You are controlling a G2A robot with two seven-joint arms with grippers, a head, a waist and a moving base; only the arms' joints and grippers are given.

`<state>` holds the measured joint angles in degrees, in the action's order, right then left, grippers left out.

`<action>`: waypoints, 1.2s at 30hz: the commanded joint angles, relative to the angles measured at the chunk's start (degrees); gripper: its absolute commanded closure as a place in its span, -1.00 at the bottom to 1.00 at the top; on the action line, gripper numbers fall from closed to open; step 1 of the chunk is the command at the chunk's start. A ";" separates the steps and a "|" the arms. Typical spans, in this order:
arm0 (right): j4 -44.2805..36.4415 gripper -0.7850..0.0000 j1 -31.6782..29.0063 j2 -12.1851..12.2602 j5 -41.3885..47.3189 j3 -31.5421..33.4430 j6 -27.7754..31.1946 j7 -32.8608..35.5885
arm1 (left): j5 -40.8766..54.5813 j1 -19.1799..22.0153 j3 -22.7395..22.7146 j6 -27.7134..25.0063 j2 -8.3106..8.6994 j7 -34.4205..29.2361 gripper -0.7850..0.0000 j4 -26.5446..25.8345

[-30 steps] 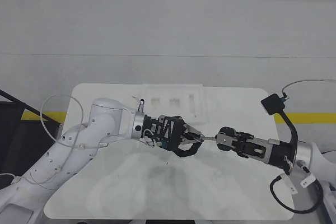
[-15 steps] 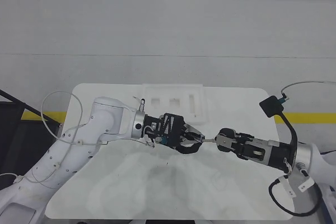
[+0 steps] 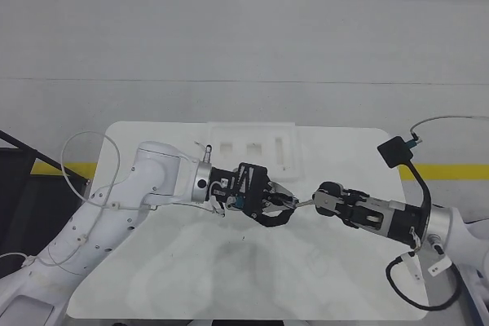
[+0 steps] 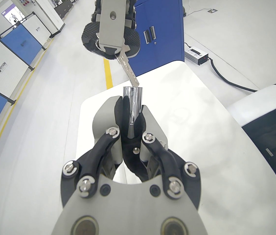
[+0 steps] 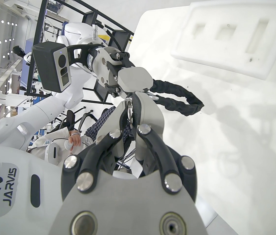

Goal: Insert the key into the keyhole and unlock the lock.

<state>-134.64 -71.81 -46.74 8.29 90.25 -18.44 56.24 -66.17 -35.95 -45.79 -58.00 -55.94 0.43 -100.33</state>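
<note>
My left gripper is shut on the lock, a chrome cylinder held above the table with its keyhole end pointing away from the wrist. The lock's black cable loop hangs beside the gripper. Opposite it, my right gripper is shut on the head of the silver key. The key slants down and its tip touches the lock's end face. From above, the left gripper and right gripper face each other over the table's middle, with the key bridging the gap.
A white foam tray with several shallow recesses lies at the table's far edge, behind the grippers. The white table spreads out below both arms. A blue cabinet stands on the floor beyond the table.
The left wrist has turned a little, drawing the cable loop closer under the gripper. The right gripper has shifted slightly, and the key tip stays at the lock's end.
</note>
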 commanded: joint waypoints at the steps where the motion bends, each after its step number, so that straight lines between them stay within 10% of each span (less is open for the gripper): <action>1: 0.00 1.00 -0.07 0.01 0.01 0.14 -0.14 -0.45 | 0.47 0.01 0.05 0.00 -0.01 -0.39 1.00 0.02; 36: 0.00 1.00 0.50 0.30 0.20 0.60 -0.67 -1.23 | 2.41 -4.27 -2.10 1.85 -0.78 2.88 1.00 1.71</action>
<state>-134.65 -71.31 -46.44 8.49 90.84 -19.12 55.01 -63.76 -40.21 -47.89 -56.15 -56.72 3.31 -98.61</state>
